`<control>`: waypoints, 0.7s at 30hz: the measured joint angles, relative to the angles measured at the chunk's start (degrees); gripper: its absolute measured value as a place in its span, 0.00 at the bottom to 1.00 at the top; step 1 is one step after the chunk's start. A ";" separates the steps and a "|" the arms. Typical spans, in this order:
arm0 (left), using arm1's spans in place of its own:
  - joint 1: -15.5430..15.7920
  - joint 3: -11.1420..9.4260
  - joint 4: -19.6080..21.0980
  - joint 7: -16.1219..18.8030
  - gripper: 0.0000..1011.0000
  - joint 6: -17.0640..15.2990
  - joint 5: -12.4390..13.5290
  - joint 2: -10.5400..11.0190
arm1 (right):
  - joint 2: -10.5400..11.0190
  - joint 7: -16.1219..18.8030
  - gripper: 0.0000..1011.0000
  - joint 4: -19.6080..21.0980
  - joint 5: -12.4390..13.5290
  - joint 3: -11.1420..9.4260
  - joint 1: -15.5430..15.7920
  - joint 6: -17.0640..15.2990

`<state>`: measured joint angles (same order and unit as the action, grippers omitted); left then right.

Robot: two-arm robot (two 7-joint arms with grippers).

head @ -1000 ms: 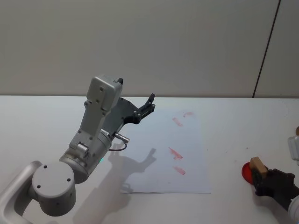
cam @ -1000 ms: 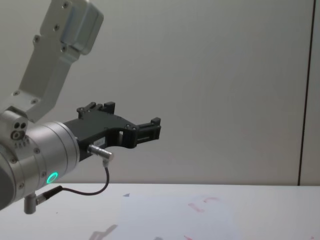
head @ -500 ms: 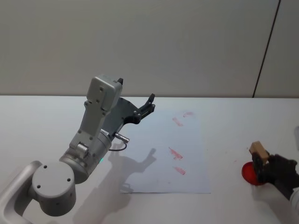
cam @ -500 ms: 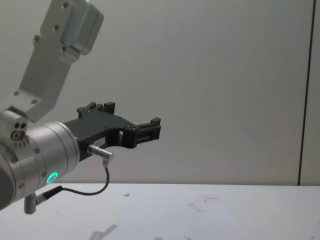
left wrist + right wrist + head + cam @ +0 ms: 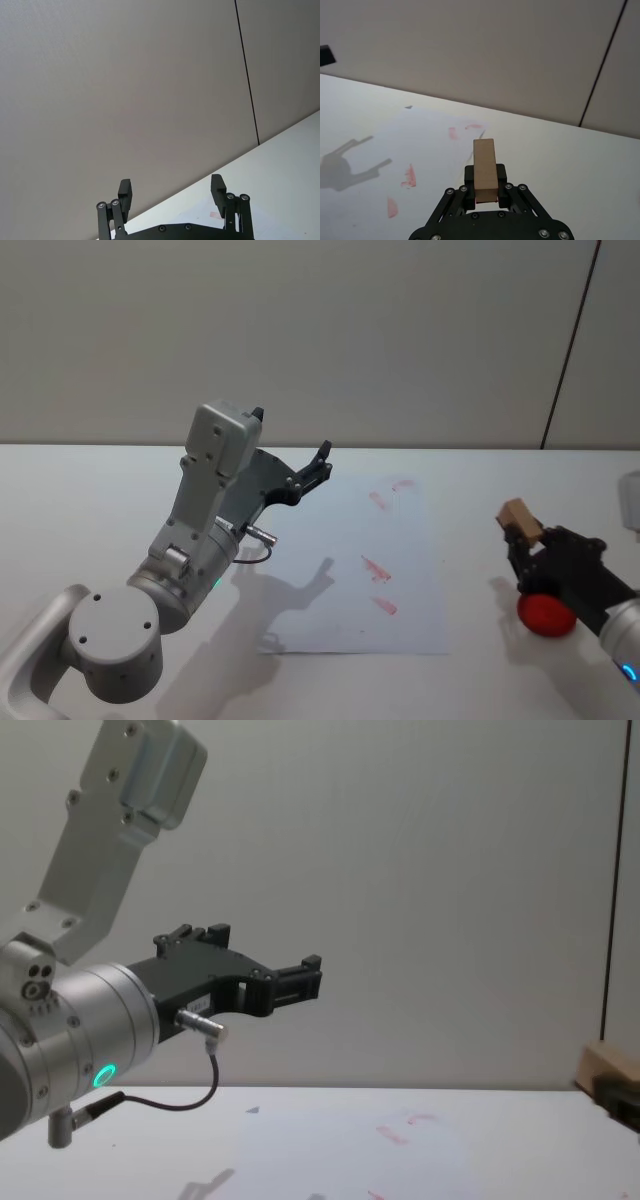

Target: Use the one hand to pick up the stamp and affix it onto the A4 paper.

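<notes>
One stamp [image 5: 485, 161] in right claw [image 5: 485, 176], aloft beside A4 paper [image 5: 340, 580]; left claw [image 5: 324, 460] parked.

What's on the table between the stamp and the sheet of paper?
Nothing; the head view shows bare table between the stamp, held in the right end effector, and the paper.

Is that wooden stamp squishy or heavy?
Probably not squishy: the stamp looks like a solid wooden block with straight edges. Likely light, since the right claw holds it up by one end. The left claw idles open above the table.
</notes>
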<state>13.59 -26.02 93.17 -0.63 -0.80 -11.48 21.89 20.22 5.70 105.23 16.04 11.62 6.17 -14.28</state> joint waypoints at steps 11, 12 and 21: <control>0.00 0.00 0.00 0.00 0.99 0.00 0.00 0.00 | -2.48 7.27 0.22 -1.80 -2.30 2.34 -3.47 -3.08; 0.00 0.00 0.00 0.00 0.99 0.00 0.00 0.00 | -2.72 7.77 0.22 -2.12 -2.59 2.58 -3.82 -3.43; 0.00 0.00 0.00 0.00 0.99 0.00 0.00 0.00 | -4.84 12.48 0.22 -5.54 -7.55 5.08 -6.81 -8.07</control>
<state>13.59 -26.02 93.18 -0.62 -0.80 -11.48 21.89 15.38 18.18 99.69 8.49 16.71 -0.63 -22.35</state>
